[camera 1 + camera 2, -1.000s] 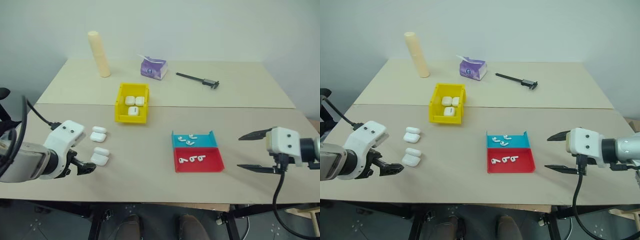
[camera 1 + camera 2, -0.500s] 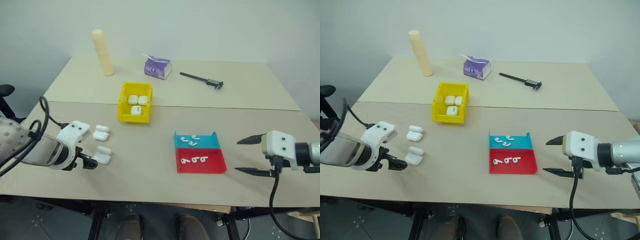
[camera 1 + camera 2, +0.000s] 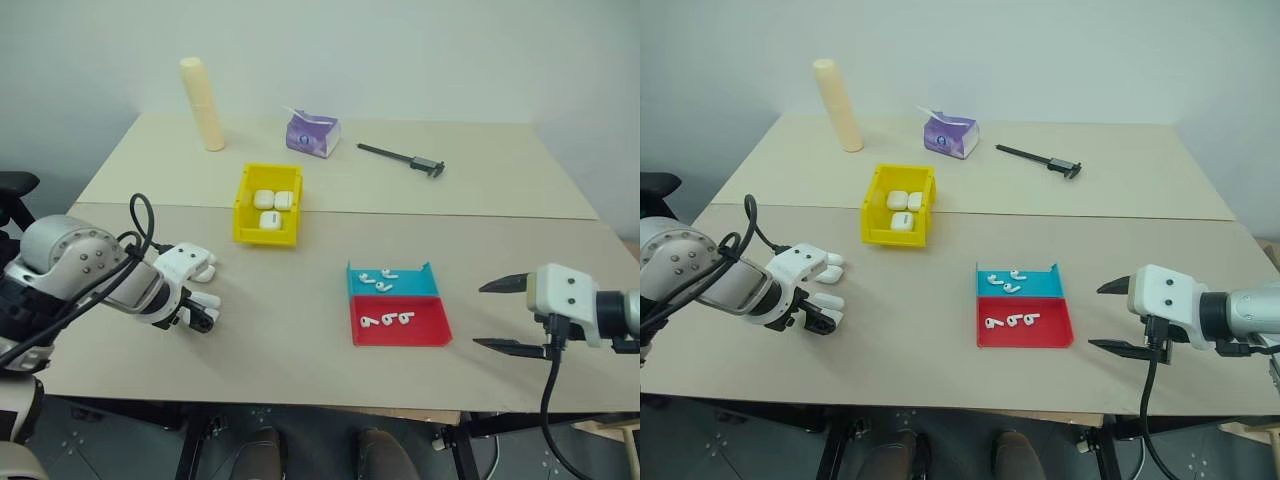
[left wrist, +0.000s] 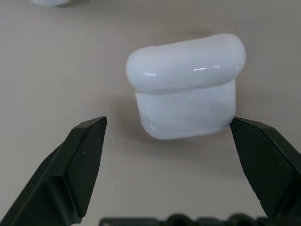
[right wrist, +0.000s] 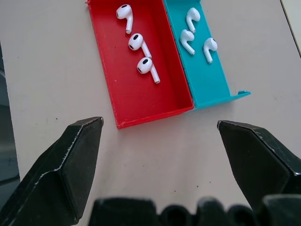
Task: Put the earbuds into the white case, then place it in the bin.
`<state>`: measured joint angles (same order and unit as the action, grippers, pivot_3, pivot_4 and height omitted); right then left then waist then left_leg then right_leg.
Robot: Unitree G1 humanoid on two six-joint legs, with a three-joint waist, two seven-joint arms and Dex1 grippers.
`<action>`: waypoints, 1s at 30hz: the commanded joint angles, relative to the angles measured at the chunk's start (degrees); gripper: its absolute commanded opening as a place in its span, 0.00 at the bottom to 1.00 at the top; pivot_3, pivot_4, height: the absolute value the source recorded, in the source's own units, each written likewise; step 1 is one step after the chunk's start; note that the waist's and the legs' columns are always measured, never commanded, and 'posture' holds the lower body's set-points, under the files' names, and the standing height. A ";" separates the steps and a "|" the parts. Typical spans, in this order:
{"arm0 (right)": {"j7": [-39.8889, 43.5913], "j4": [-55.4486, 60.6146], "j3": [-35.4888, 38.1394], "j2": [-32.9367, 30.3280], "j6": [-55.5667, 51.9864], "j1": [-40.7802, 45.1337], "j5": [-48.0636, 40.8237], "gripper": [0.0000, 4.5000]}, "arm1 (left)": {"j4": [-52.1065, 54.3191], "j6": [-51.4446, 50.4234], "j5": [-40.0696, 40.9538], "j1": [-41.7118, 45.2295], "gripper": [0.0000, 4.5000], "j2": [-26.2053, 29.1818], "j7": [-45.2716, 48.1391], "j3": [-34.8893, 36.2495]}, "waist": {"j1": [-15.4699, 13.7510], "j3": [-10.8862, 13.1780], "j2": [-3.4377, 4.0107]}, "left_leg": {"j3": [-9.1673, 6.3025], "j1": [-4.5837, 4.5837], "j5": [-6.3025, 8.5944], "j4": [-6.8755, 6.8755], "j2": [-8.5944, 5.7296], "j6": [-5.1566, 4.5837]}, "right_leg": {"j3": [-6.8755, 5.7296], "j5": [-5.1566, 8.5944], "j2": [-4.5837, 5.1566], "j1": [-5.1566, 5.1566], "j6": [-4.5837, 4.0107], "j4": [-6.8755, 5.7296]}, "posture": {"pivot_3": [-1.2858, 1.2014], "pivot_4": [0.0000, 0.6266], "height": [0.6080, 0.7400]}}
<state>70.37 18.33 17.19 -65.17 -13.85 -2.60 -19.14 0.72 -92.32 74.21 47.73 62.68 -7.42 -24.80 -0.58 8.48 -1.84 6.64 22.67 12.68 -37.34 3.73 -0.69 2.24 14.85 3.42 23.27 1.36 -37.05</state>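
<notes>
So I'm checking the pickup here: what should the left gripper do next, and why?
Probably close on the white case. The left gripper is open with the case lying between its fingers, one fingertip already at the case's edge, so it looks lined up for the grasp.

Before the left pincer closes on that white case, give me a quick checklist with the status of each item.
1. Left pincer open: ok.
2. White case sits between its fingers: ok, though closer to one finger, nearly touching it.
3. Case lid shut for lifting: ok; it looks closed, so it needs opening before earbuds go in.
4. Right pincer open and aimed at the red tray and blue tray: ok.
5. Earbuds available: ok, three in each tray.
6. Yellow bin has room: cannot tell; three cases already lie inside.
</notes>
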 commanded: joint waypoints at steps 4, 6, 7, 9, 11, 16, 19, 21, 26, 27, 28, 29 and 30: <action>-0.87 1.42 2.57 -0.76 -0.46 -0.37 0.55 1.00 | -0.61 -0.18 -6.16 1.01 1.00 -0.93 4.97 -0.38 | -0.04 0.00 0.00 | -0.04 0.00 0.00 -0.02 0.00 0.00 | -0.01 -0.01 0.00 0.00 0.01 -0.01 | 0.52 0.24 1.00; -0.83 1.44 2.40 -0.66 -0.29 -0.42 0.57 1.00 | -0.52 -0.18 -8.06 0.42 1.00 -1.76 5.46 0.02 | -0.05 0.00 0.00 | -0.03 0.01 0.00 -0.04 0.00 0.00 | -0.03 -0.01 0.00 -0.01 0.01 -0.01 | 0.52 0.24 1.00; -0.85 1.45 2.23 -0.61 -0.22 -0.32 0.61 1.00 | -0.54 -0.18 -8.60 0.29 1.00 -2.22 6.00 -0.01 | -0.05 0.00 0.00 | -0.03 0.02 0.00 -0.04 0.00 0.00 | -0.04 -0.01 0.00 -0.01 0.01 -0.01 | 0.52 0.24 1.00; -0.93 1.40 1.82 -0.60 -0.27 -0.05 0.77 1.00 | -0.30 -0.18 -9.71 0.09 1.00 -3.09 6.91 0.24 | -0.08 0.00 0.00 | -0.06 0.02 0.00 -0.04 -0.01 -0.01 | -0.03 -0.01 0.01 -0.01 0.02 -0.01 | 0.52 0.24 1.00; -0.95 1.21 1.45 -0.57 -0.07 0.16 1.03 1.00 | -1.58 -0.18 -10.08 0.63 1.00 -4.68 6.62 1.61 | -0.17 -0.01 0.03 | -0.08 0.00 0.00 -0.05 0.00 -0.01 | -0.03 -0.01 0.01 -0.03 0.02 -0.01 | 0.52 0.24 1.00; -0.80 0.81 0.80 -0.71 0.28 0.27 1.85 1.00 | -3.35 -0.18 -10.32 0.33 1.00 -6.18 5.25 3.03 | -0.27 -0.02 0.03 | -0.14 0.01 0.00 -0.12 -0.01 -0.01 | -0.12 -0.01 0.03 -0.10 0.02 -0.02 | 0.52 0.24 1.00; -0.91 0.77 0.45 -0.66 0.47 0.00 2.80 1.00 | -2.92 -0.18 -10.83 -0.18 1.00 -6.18 4.81 3.04 | -0.21 -0.02 0.03 | -0.19 0.03 0.00 -0.12 -0.01 -0.01 | -0.12 -0.01 0.02 -0.08 0.02 -0.02 | 0.52 0.24 1.00; -0.91 0.80 0.31 -0.69 0.57 -0.25 3.30 1.00 | -2.66 -0.18 -10.58 -0.33 1.00 -5.91 4.96 2.78 | -0.18 -0.02 0.03 | -0.19 0.02 0.00 -0.12 0.00 -0.01 | -0.12 -0.01 0.02 -0.09 0.02 -0.03 | 0.52 0.24 1.00; -0.98 0.85 0.04 -0.32 0.75 -0.40 4.10 1.00 | -0.19 -0.18 -8.92 -1.02 1.00 -4.53 6.44 1.61 | -0.10 -0.02 0.04 | -0.19 0.02 0.00 -0.12 0.00 -0.01 | -0.11 -0.01 0.02 -0.08 0.03 -0.03 | 0.52 0.24 1.00; -1.05 0.84 -0.09 -0.24 0.70 -0.37 4.26 1.00 | -0.55 -0.18 -8.47 -1.08 1.00 -4.49 6.24 1.52 | -0.10 -0.02 0.04 | -0.20 0.02 0.00 -0.12 0.00 -0.01 | -0.11 -0.01 0.02 -0.08 0.03 -0.02 | 0.52 0.24 1.00; -1.12 0.79 -0.23 -0.12 0.76 -0.34 4.48 1.00 | -0.29 -0.18 -8.70 -1.22 0.96 -4.33 6.32 1.17 | -0.10 -0.02 0.04 | -0.20 0.02 0.00 -0.12 0.00 -0.01 | -0.11 -0.01 0.02 -0.08 0.03 -0.02 | 0.52 0.24 1.00; -1.21 0.74 -0.31 -0.01 0.83 -0.35 4.66 1.00 | -0.45 -0.18 -8.64 -1.46 0.92 -4.40 6.25 1.43 | -0.10 -0.02 0.03 | -0.20 0.02 0.00 -0.12 0.00 -0.01 | -0.10 -0.01 0.02 -0.08 0.03 -0.02 | 0.52 0.24 1.00; -1.28 0.77 -0.37 0.04 0.68 -0.33 4.72 1.00 | -0.96 -0.18 -8.19 -1.59 0.88 -4.39 6.44 1.65 | -0.10 -0.02 0.04 | -0.20 0.02 0.00 -0.12 0.00 -0.01 | -0.10 -0.01 0.02 -0.08 0.03 -0.02 | 0.52 0.24 1.00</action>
<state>69.70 18.59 16.21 -65.12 -14.16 -3.12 -14.61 -0.61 -92.24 65.44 46.96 57.58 -1.31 -22.56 -0.68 8.46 -1.80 6.45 22.69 12.68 -37.46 3.74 -0.70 2.14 14.84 3.44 23.19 1.39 -37.08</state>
